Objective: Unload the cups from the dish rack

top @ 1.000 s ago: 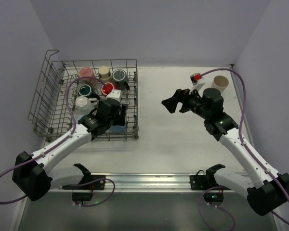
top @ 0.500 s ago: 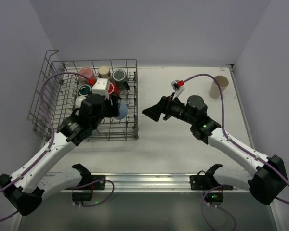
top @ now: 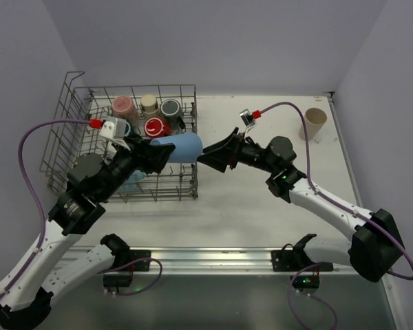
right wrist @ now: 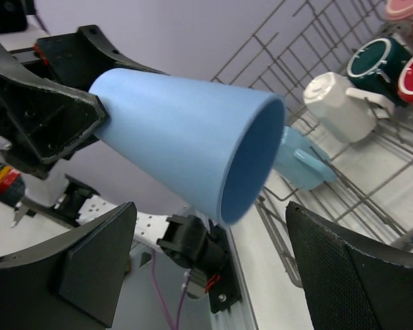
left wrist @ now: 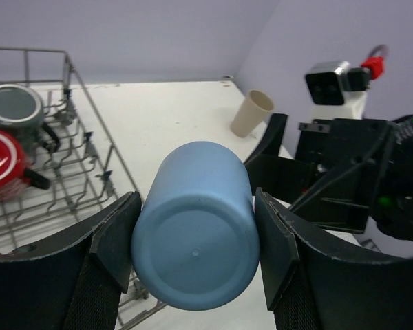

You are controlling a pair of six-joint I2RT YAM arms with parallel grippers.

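My left gripper (top: 164,152) is shut on a light blue tumbler (top: 181,147), held level above the right edge of the dish rack (top: 67,141), mouth facing right. In the left wrist view the fingers clamp its base (left wrist: 196,251). My right gripper (top: 212,152) is open, its jaws spread just beyond the tumbler's mouth (right wrist: 251,161), not touching it. In the rack stand a pink cup (top: 124,105), a cream cup (top: 149,104), a grey cup (top: 171,108), a red mug (top: 154,127) and a light blue mug (right wrist: 299,161).
A cream tumbler (top: 314,124) stands upright on the table at the back right. A white mug (right wrist: 337,106) and a dark teal mug (right wrist: 378,65) also sit in the rack. A metal rail (top: 206,258) runs along the near edge.
My left gripper lifted the light blue tumbler out of the rack and swung it right, tipping it level. My right gripper moved left to meet its mouth.
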